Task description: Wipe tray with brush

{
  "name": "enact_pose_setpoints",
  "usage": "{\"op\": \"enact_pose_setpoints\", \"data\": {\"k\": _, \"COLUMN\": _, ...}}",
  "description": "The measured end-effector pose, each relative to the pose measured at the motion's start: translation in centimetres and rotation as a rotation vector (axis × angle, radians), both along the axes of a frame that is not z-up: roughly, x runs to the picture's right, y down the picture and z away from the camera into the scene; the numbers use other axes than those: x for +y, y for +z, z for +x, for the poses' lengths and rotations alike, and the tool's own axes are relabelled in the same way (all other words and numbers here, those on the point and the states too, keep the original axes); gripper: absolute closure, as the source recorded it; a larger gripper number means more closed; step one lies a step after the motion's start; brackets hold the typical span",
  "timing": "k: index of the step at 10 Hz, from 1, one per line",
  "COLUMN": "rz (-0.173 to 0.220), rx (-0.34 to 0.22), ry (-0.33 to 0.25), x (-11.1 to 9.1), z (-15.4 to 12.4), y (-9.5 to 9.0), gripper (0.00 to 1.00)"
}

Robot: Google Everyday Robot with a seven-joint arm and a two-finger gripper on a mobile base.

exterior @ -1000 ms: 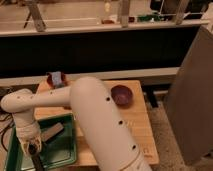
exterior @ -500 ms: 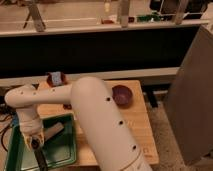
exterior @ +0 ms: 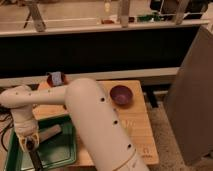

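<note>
One thick white robot arm [exterior: 95, 125] fills the near foreground. It bends at an elbow on the left and drops its tool [exterior: 32, 150] over the near left part of the wide, shallow green plastic tray [exterior: 59, 150]. The tray sits at the near left corner of the pale wooden counter [exterior: 140, 127]. The tool is closed, but I cannot tell whether it has hold of anything.

The small grey-brown bar-shaped brush [exterior: 49, 133] is inside the tray, slanting up and to the right from just beside the tool. Its near end seems to meet the tool, but a grasp cannot be confirmed.

With tool and brush both down in the tray, the wiping step looks to be in hand or about to start. The next move calls for the brush to be kept flat on the tray floor and swept across the bare green area to the right. It must stay inside the raised rim and not shove the tray toward the counter's edge.

Farther back, a dark maroon round bowl [exterior: 121, 94] stands on the counter, well apart from the tray. At the far left edge sits a small reddish object [exterior: 56, 78] with a pale patch, too unclear to name. Beyond the counter runs a dark wall [exterior: 115, 52].
</note>
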State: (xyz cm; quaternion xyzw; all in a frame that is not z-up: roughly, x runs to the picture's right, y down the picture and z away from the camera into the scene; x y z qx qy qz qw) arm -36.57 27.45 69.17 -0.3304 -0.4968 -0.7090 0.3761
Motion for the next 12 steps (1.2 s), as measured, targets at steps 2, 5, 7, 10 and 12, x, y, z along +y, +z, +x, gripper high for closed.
{"op": "enact_pose_setpoints", "data": {"k": 2, "rz": -0.015, "rx": -0.029, "ry": -0.028, "x": 1.6, "z": -1.2, "y": -1.4, "gripper": 1.0}}
{"op": "enact_pose_setpoints", "data": {"k": 5, "rz": -0.048, "rx": 0.006, "ry": -0.023, "x": 3.7, "z": 0.6, "y": -3.1, "gripper": 1.0}}
{"op": "enact_pose_setpoints", "data": {"k": 7, "rz": -0.066, "rx": 0.052, "ry": 0.001, "x": 4.4, "z": 3.1, "y": -3.5, "gripper": 1.0}}
{"op": "enact_pose_setpoints", "data": {"k": 10, "rz": -0.081, "rx": 0.152, "ry": 0.048, "x": 4.4, "z": 8.4, "y": -3.6, "gripper": 1.0}}
{"op": "enact_pose_setpoints", "data": {"k": 12, "rz": -0.091, "rx": 0.231, "ry": 0.091, "x": 4.2, "z": 12.3, "y": -3.0, "gripper": 1.0}}
